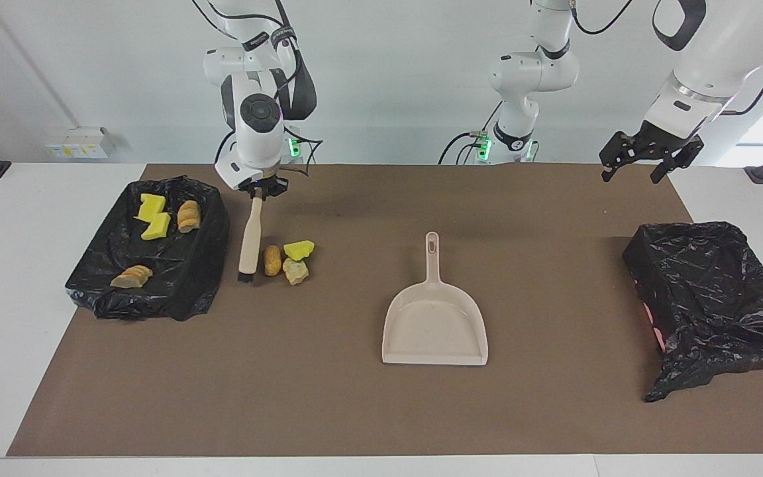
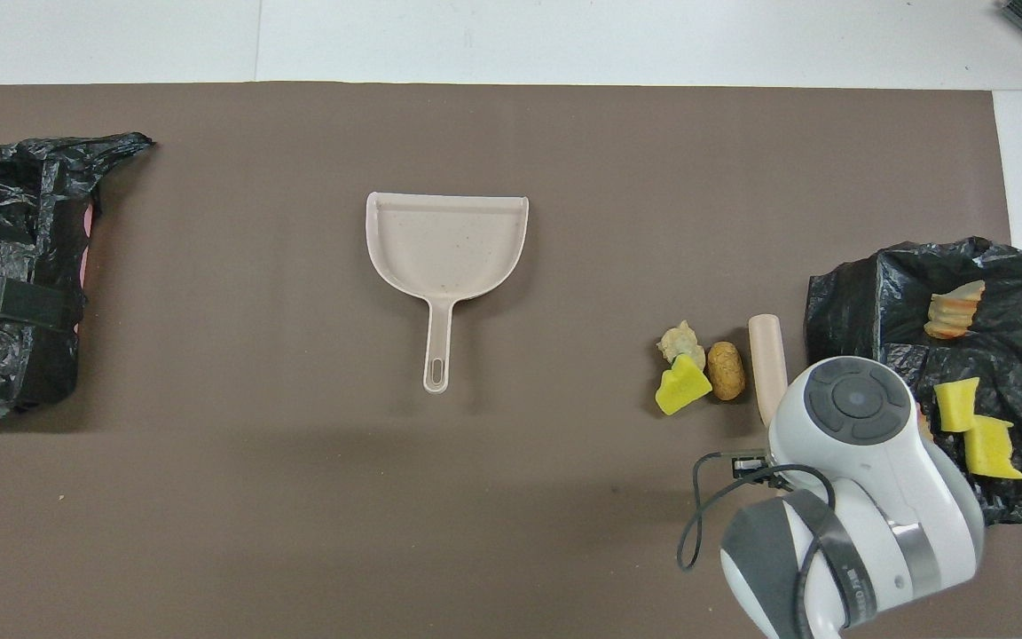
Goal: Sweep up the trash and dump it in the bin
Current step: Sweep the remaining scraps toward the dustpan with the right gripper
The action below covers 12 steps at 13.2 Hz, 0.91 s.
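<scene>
My right gripper is shut on the top of the beige brush handle. The brush hangs nearly upright with its black bristles on the mat. Three scraps of trash lie loose just beside the bristles, toward the dustpan: a brown chunk, a yellow sponge bit and a pale chunk. From overhead the brush handle shows beside the brown chunk, and the wrist hides the gripper. The black-bagged bin sits at the left arm's end. My left gripper waits open in the air near it.
The beige dustpan lies empty mid-table, handle toward the robots. A shallow black-lined tray at the right arm's end holds several scraps, yellow sponges and bread-like chunks. A brown mat covers the table.
</scene>
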### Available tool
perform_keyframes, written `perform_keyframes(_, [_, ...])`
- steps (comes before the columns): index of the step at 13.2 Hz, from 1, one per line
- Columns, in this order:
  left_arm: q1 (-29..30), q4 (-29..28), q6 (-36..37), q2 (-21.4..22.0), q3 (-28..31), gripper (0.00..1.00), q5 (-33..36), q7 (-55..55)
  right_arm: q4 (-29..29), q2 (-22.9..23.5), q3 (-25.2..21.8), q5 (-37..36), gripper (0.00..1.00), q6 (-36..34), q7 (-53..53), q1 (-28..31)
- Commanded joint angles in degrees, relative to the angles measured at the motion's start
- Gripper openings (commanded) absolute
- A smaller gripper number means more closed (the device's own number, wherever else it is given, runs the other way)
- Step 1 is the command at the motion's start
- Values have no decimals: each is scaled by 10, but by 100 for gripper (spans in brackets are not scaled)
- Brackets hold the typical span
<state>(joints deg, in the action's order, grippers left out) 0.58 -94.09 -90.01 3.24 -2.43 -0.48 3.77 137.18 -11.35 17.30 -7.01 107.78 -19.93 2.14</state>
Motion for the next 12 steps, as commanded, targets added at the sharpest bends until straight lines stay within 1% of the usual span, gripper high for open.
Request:
perform_keyframes(1, [3,-7,-3,9,-2,100,11,2,11,-9,7,34,0,17,31,8])
perform_keyframes(3, [3,-6,-2,9,-3,100,11,2,8,4,7,77,0,29,49,-4])
perform_keyframes(5, [-6,-7,-3,14,-6,100,7,-1,4,36,7,88,0,51,33,-26])
perform_keyframes(6, [-10,-10,-10,14,-10,100,6,0,-17,47,7,100,0,42,29,-42])
perform_keyframes(8, [-37,-15,-46,-2,-9,100,-13,-8,-72,73,7,106,0,4,0,-75])
perform_keyframes(9, [-46,-16,-53,-14,-11,100,-14,-15,-90,80,7,106,0,-10,-13,-86])
perform_keyframes(11, [-77,-21,-88,-37,-10,100,-15,-35,-108,70,4,103,0,-40,-10,-80])
perform_keyframes(12, [-94,-34,-114,-44,-10,100,-15,-53,-121,63,2,94,0,-63,-8,-77])
